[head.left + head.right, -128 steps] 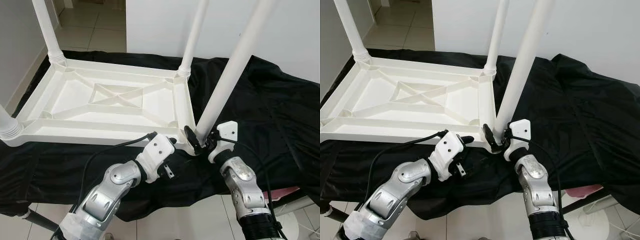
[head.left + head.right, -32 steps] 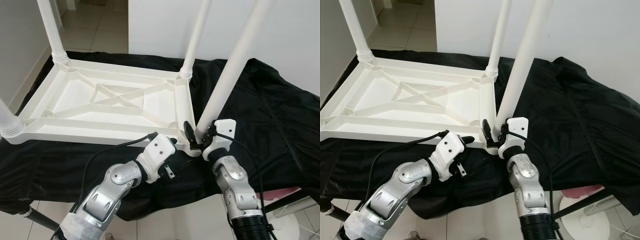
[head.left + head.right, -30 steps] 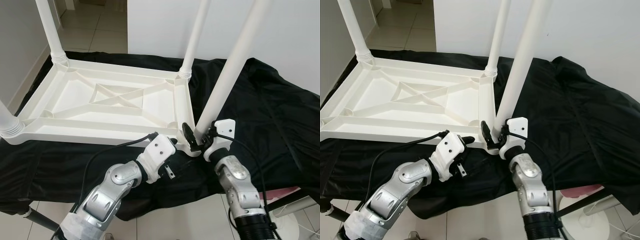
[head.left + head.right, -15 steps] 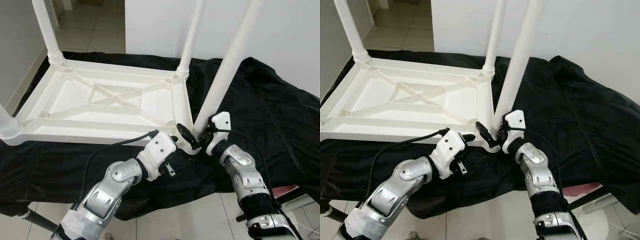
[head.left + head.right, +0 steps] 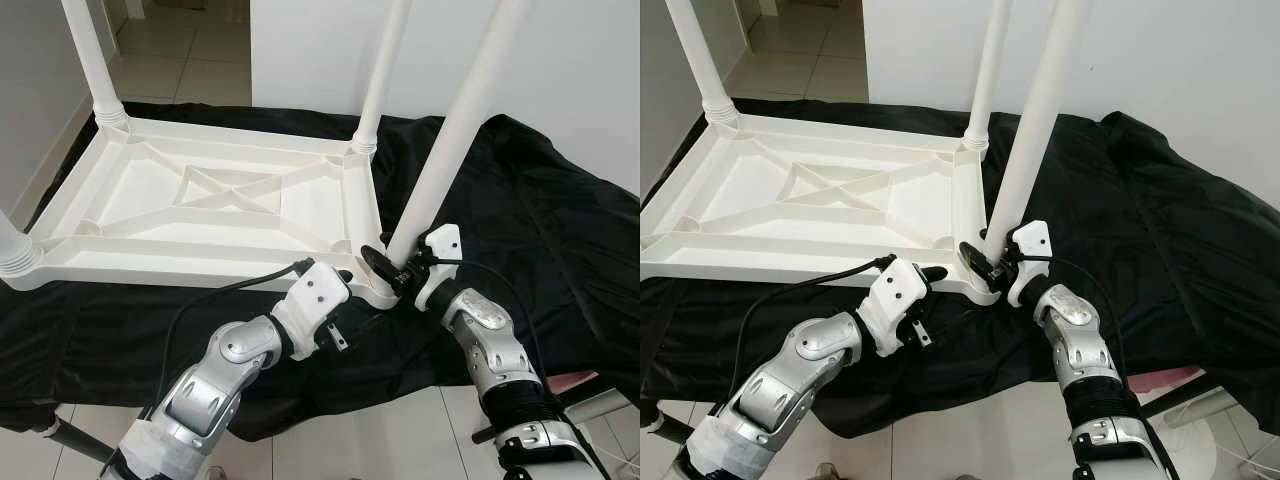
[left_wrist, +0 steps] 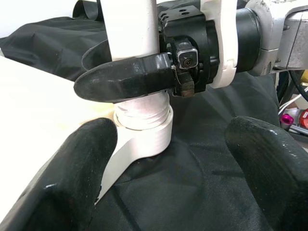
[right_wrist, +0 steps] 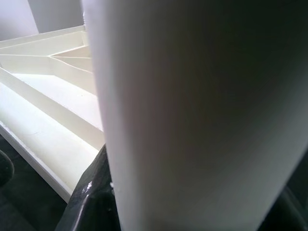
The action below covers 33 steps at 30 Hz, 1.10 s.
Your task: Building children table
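A white plastic children's table top (image 5: 200, 205) lies upside down on a surface draped in black cloth (image 5: 520, 210), its ribbed underside facing up. White legs stand in its corners: one at the far left (image 5: 95, 60), one at the far right (image 5: 378, 75), and the threaded collar of another at the near left (image 5: 15, 250). At the near right corner a fourth leg (image 5: 450, 130) leans up and to the right, with its ridged lower end seated in the corner socket (image 6: 144, 120). The right hand (image 5: 392, 270) is clamped on this leg just above the socket, one black finger (image 6: 125, 79) wrapped across its front. The left hand (image 5: 340, 300) hovers near the same corner, just beside the table's near edge; its two fingers (image 6: 72, 178) are spread wide apart and hold nothing.
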### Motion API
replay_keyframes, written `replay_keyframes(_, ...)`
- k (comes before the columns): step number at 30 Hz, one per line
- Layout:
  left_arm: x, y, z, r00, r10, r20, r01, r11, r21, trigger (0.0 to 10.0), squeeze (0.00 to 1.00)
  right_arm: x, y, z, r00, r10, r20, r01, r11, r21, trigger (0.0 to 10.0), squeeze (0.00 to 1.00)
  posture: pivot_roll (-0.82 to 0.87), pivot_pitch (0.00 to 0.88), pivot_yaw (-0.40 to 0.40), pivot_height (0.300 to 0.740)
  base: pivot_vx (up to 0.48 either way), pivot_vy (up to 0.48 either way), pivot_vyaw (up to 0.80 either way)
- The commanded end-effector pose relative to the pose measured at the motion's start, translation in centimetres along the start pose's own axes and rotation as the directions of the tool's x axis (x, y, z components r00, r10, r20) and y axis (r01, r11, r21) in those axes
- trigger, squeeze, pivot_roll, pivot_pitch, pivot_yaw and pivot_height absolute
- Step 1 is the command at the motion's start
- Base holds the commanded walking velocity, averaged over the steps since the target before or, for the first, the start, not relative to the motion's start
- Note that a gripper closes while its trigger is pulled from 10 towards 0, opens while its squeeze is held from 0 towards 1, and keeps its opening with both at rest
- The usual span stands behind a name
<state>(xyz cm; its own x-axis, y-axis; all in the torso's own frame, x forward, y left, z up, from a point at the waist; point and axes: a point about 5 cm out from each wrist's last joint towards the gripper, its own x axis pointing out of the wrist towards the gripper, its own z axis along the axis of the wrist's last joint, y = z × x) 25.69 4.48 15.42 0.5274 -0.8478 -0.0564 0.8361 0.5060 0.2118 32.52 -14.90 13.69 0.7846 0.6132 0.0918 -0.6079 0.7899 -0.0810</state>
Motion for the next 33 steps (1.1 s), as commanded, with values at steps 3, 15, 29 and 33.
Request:
replay_keyframes(3,-0.1,-0.5,-0.1,0.999,-0.037,-0.006,0.037,0.999,0.002,10.0,0.0,-0.5,0.3,-1.1,0.998,-0.017,-0.057,0.017,1.0,-0.013,10.0,0.0,0.03,0.082,-0.107,0.74,0.0,0.0,0.0)
replay_keyframes(15,-0.1,-0.7,-0.3,0.999,-0.037,-0.008,0.037,0.999,-0.005,10.0,0.0,-1.4,0.6,-0.9,0.925,-0.37,-0.086,0.372,0.928,0.009,10.0,0.0,0.02,0.085,-0.111,0.74,0.0,0.0,0.0)
replay_keyframes(29,0.0,0.4,-0.2,1.0,-0.014,-0.006,0.014,1.0,0.011,10.0,0.0,-2.0,2.6,-1.2,0.713,-0.692,-0.111,0.7,0.711,0.063,10.0,0.0,0.02,0.062,-0.104,0.74,0.0,0.0,0.0)
replay_keyframes(33,0.0,1.0,-0.2,1.0,-0.009,-0.009,0.009,1.0,0.026,10.0,0.0,-1.5,3.1,-0.2,0.743,-0.666,-0.055,0.669,0.741,0.06,10.0,0.0,0.0,0.055,-0.095,0.74,0.0,0.0,0.0)
